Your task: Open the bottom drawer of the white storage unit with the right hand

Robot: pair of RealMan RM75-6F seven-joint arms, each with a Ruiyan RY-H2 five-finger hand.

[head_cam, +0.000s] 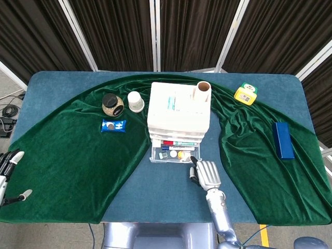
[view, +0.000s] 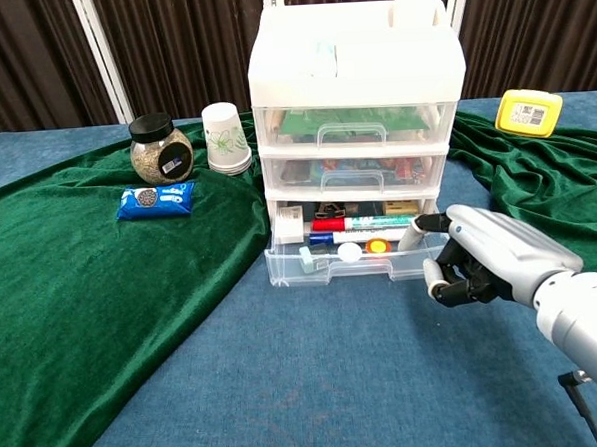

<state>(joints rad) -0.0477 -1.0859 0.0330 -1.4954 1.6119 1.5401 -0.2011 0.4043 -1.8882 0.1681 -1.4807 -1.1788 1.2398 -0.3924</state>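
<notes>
Resting just right of the pulled-out bottom drawer [view: 346,261], the right robot hand [view: 478,264] curls clenched, a finger hooked over the drawer's front edge.

1. Round glass jar with black lid [view: 160,150], on green velvet cloth [head_cam: 67,150].
2. Stack of white paper cups [view: 225,139], just right of the jar.
3. Blue cookie packet [view: 155,200], flat, in front of the jar.
4. Yellow rectangular box [head_cam: 245,94].
5. Dark blue rectangular box [head_cam: 282,140].
6. Brown cardboard tube [head_cam: 203,90], upright.

Behind the blue tabletop [head_cam: 62,83], dark pleated curtains [head_cam: 119,31] divided by white frame bars [head_cam: 154,33]. At far left, grey floor [head_cam: 7,85] with some cables [head_cam: 8,111]. Even, soft light everywhere.
</notes>
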